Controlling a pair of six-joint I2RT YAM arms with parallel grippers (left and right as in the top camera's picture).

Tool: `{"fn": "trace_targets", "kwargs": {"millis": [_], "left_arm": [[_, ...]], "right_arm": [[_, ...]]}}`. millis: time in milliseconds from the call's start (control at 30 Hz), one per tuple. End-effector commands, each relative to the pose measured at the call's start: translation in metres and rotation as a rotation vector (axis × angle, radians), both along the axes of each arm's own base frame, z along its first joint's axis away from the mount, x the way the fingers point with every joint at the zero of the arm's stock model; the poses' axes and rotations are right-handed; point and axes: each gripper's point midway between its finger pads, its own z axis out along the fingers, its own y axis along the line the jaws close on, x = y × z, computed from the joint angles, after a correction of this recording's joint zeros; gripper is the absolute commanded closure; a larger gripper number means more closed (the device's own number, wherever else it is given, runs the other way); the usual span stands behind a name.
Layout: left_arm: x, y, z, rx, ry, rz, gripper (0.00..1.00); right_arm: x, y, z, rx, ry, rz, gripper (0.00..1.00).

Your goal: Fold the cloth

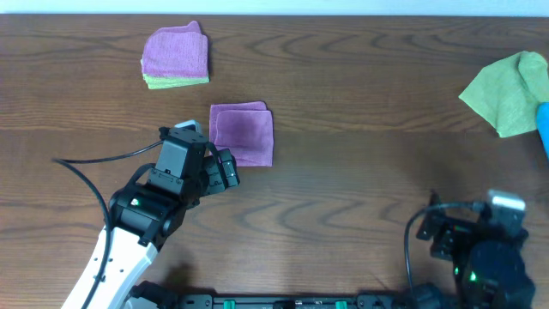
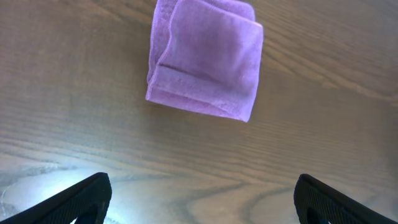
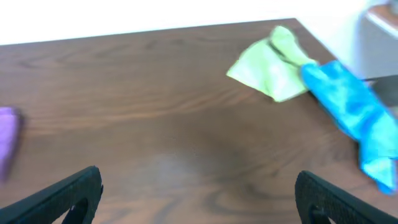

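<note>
A purple cloth (image 1: 242,132) lies folded into a small square on the wooden table, left of centre. It also shows in the left wrist view (image 2: 205,59), flat and apart from the fingers. My left gripper (image 1: 225,170) is open and empty, just in front of the cloth's near edge; its fingertips show in the left wrist view (image 2: 202,199). My right gripper (image 1: 463,230) is open and empty at the front right, over bare table, as the right wrist view (image 3: 196,196) shows.
A stack of folded cloths, purple on green (image 1: 175,57), sits at the back left. A crumpled green cloth (image 1: 508,91) and a blue cloth (image 1: 544,127) lie at the far right edge; both show in the right wrist view (image 3: 273,62) (image 3: 351,115).
</note>
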Motion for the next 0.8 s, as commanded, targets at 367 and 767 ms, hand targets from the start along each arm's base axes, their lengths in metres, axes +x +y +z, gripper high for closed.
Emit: {"fn": "trace_targets", "kwargs": {"millis": [367,767], "left_arm": [[0.007,-0.008,0.013,-0.035,-0.05,-0.032,0.05],[0.006,-0.01,0.013,-0.044,-0.047,-0.039,0.05]], "right_arm": [[-0.016,-0.045,-0.04,0.019,-0.052,-0.325,0.01],[-0.014,-0.04,-0.041,0.038,-0.049,-0.3,0.01]]}}
